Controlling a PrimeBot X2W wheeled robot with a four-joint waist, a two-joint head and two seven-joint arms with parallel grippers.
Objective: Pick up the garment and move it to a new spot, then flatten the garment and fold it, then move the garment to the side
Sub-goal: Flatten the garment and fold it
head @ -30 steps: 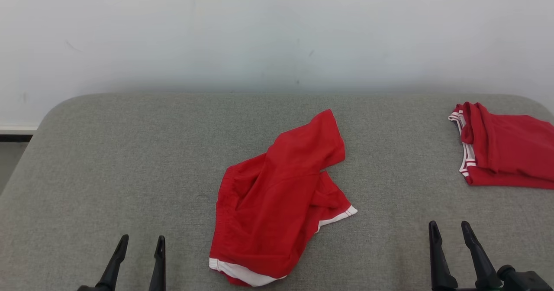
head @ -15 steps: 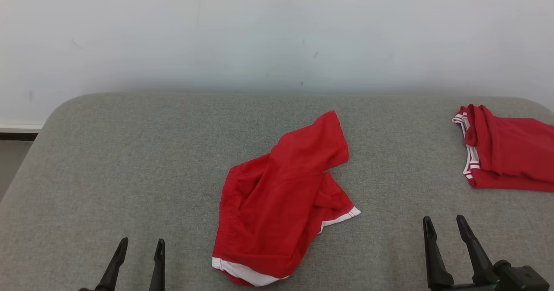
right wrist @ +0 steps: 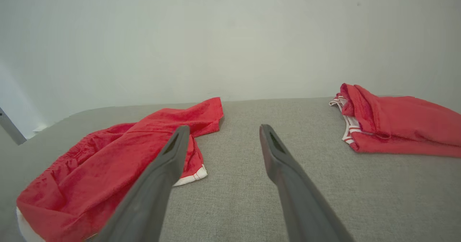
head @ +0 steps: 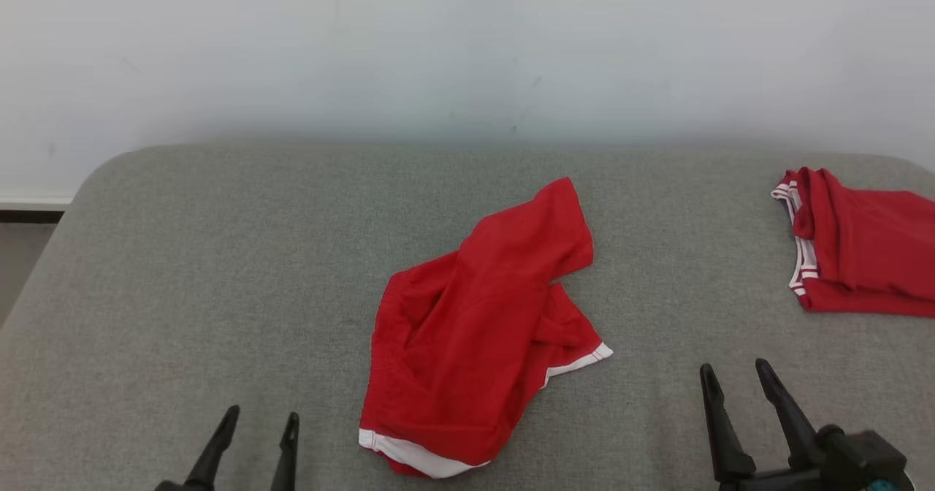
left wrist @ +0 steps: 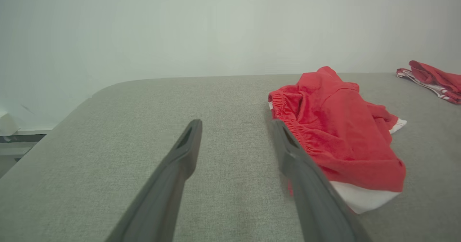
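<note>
- Two red things lay on the grey table [head: 219, 272] — one in the middle and one far off at the right end.
- The one in the middle was the garment [head: 478, 330], a pair of red shorts with white trim. It lay in a crumpled heap. One leg flopped up toward the white wall [head: 438, 52], and a white hem lay at the near side.
- The stretchy waistband was on the left side of the heap, all bunched up.
- The other red thing was a folded cloth [head: 862, 250] with white stripes along its edge. It sat well apart from the garment.
- The left gripper [head: 262, 413] hung at the near left, over bare table. Its two dark fingers [left wrist: 187, 144] stood wide apart, and nothing was between them.
- The right gripper [head: 734, 366] hung at the near right, closer to the front than both red things. Its fingers were spread apart too — they held nothing.
- Both grippers pointed toward the wall, and both were apart from the garment, one on each side of it.
- The garment lay flat on the table with nothing lifting it.
</note>
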